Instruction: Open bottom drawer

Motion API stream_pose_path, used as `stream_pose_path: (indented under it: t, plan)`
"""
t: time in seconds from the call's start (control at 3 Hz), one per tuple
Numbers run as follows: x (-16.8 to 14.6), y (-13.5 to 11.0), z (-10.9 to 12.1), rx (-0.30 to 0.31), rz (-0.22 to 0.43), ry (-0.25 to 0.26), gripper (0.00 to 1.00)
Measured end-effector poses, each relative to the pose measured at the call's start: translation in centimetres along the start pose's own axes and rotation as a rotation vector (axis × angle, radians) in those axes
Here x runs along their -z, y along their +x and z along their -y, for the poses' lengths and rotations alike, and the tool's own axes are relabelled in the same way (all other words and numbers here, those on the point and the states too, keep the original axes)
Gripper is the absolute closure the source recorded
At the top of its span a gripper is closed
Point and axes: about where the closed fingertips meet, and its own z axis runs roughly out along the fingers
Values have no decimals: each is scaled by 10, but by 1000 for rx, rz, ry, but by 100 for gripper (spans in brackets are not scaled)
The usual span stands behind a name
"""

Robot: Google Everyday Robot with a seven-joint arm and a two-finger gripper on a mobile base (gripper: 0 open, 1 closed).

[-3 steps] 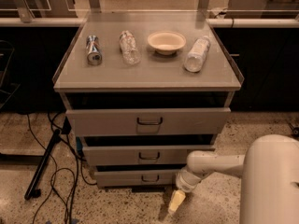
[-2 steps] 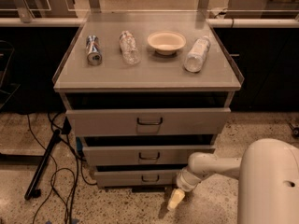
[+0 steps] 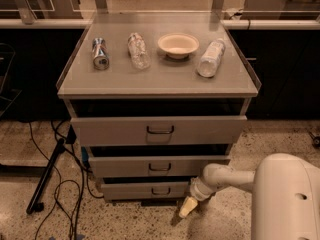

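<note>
Edged down slightly toward the bottom drawer (image 3: 131, 190), lowest in the cabinet (image 3: 150, 90), with the gripper (image 3: 187, 207) just off that drawer's right front corner, grip state impossible to tell, handle (image 3: 161, 190) not yet reached.

A can (image 3: 100, 53), clear bottle (image 3: 138, 50), bowl (image 3: 178, 45) and white bottle (image 3: 210, 58) are resting in a row on the cabinet top (image 3: 160, 81). Cables (image 3: 60, 194) are trailing over the floor (image 3: 125, 224) at left. The gripper (image 3: 187, 207) is hanging near the floor.

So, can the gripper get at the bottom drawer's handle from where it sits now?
Probably yes. The gripper hangs low near the floor, just to the right of the bottom drawer, and nothing shows between it and the handle. It would only need to swing left.
</note>
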Motion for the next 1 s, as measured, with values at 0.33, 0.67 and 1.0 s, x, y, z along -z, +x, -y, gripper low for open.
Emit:
stream_pose_path:
  t: [0.33,0.67,1.0]
  plan:
    - [-14,-2,16,9,0,10,0]
    - [-32,-2,27,11,-11,6,0]
    - [-44,-3,34,14,-13,3,0]
